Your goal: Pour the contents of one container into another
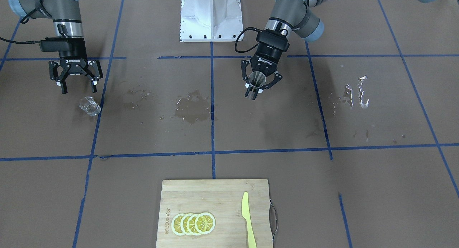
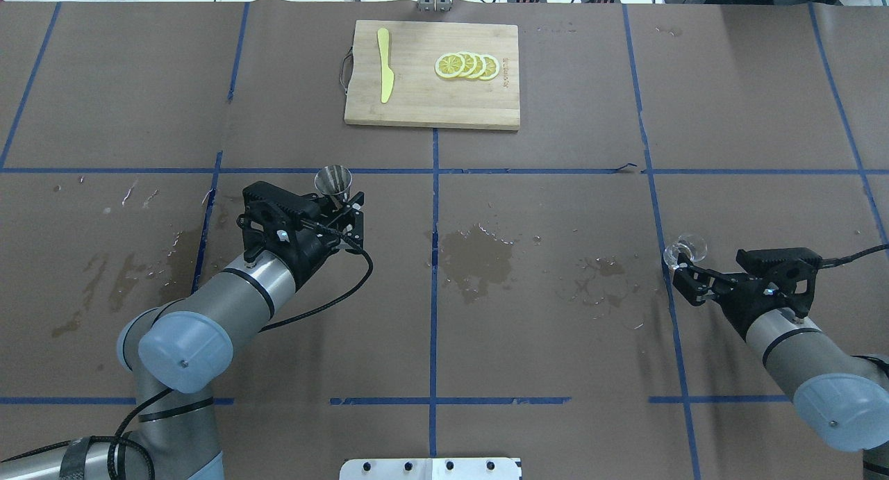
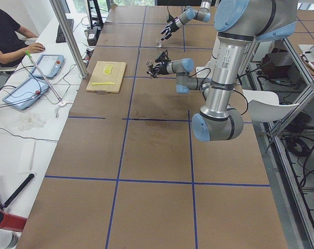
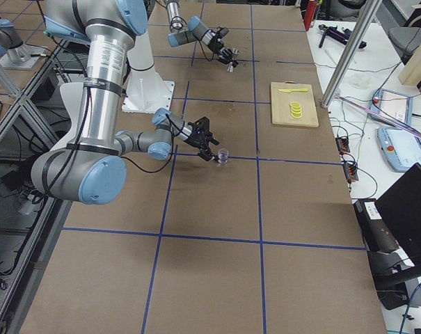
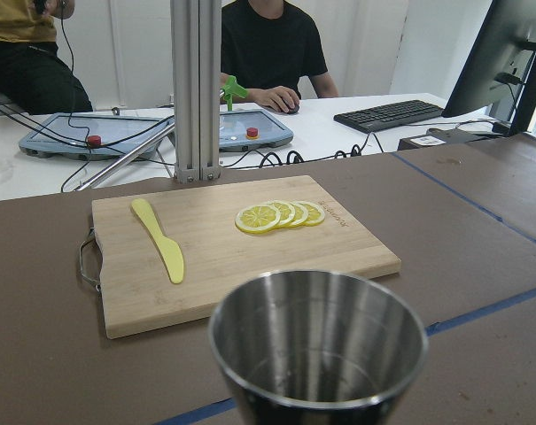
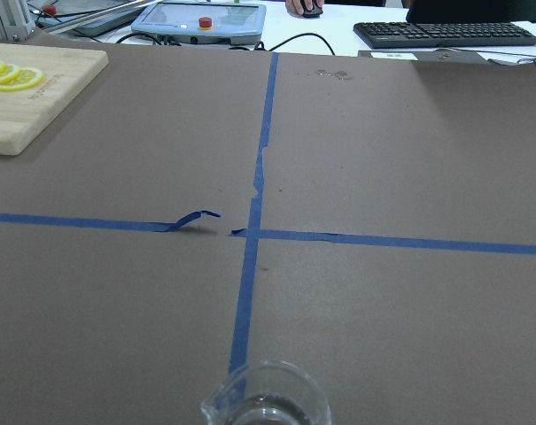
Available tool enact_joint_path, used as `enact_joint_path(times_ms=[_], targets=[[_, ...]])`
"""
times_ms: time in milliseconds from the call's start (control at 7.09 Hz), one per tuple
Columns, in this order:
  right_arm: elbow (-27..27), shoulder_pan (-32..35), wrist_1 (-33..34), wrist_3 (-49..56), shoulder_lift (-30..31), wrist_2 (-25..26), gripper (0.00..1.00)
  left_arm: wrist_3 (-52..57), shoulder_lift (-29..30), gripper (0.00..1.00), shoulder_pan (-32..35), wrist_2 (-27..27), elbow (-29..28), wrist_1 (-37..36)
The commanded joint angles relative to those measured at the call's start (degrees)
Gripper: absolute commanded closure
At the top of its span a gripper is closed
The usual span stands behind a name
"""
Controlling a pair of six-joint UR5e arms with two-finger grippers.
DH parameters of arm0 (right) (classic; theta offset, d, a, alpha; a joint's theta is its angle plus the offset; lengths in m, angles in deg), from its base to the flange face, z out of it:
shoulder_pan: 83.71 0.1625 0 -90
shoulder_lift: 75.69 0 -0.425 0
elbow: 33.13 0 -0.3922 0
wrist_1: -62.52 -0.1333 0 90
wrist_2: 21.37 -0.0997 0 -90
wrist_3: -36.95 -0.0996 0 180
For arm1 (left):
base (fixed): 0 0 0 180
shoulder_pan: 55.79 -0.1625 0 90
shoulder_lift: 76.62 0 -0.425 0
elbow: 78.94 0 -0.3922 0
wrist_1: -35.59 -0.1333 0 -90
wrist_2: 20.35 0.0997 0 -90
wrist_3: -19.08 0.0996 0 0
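My left gripper (image 1: pixel 255 88) is shut on a steel cup (image 1: pixel 257 79), which it holds roughly upright left of the table's middle. In the overhead view the steel cup (image 2: pixel 333 180) sticks out past the left gripper (image 2: pixel 342 201). The left wrist view shows the steel cup (image 5: pixel 319 347) with its mouth open upward. A small clear glass beaker (image 1: pixel 89 106) stands on the table just beyond the fingertips of my right gripper (image 1: pixel 78 87). That gripper is open and holds nothing. The glass beaker (image 2: pixel 685 250) sits ahead of the right gripper (image 2: pixel 686 280), and its rim (image 6: pixel 266 400) shows at the right wrist view's bottom edge.
A wooden cutting board (image 2: pixel 417 105) lies at the table's far middle, with lemon slices (image 2: pixel 467 65) and a yellow knife (image 2: pixel 385 73) on it. Wet patches (image 2: pixel 476 254) mark the brown table cover between the arms. People sit at a desk beyond the far edge.
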Motion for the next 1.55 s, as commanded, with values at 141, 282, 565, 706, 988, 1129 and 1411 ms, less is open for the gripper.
enact_joint_path(times_ms=[141,282,565,706,988,1129,1411], targets=[[3.8,-0.6,-0.4,-0.3,-3.1,3.7,0.00,0.0,0.1,1.00,0.1,0.0,-0.1,-0.1],[5.2,-1.2,-0.4,-0.3,-3.2,4.2,0.00,0.0,0.1,1.00,0.1,0.0,-0.1,-0.1],[7.2,-1.8,-0.4,-0.3,-5.3,5.4,0.00,0.0,0.1,1.00,0.1,0.0,-0.1,-0.1],[9.7,-1.7,-0.4,-0.3,-7.5,6.0,0.00,0.0,0.1,1.00,0.1,0.0,-0.2,-0.1],[9.7,-1.4,-0.5,0.0,-7.0,6.0,0.00,0.0,0.1,1.00,0.1,0.0,-0.1,-0.1],[9.7,-1.3,-1.0,0.0,-6.7,6.0,0.00,0.0,0.2,1.00,0.2,0.0,-0.1,-0.1],[10.6,-1.3,-1.2,-0.2,-6.8,5.9,0.00,0.0,0.2,1.00,0.1,0.0,-0.3,-0.1]])
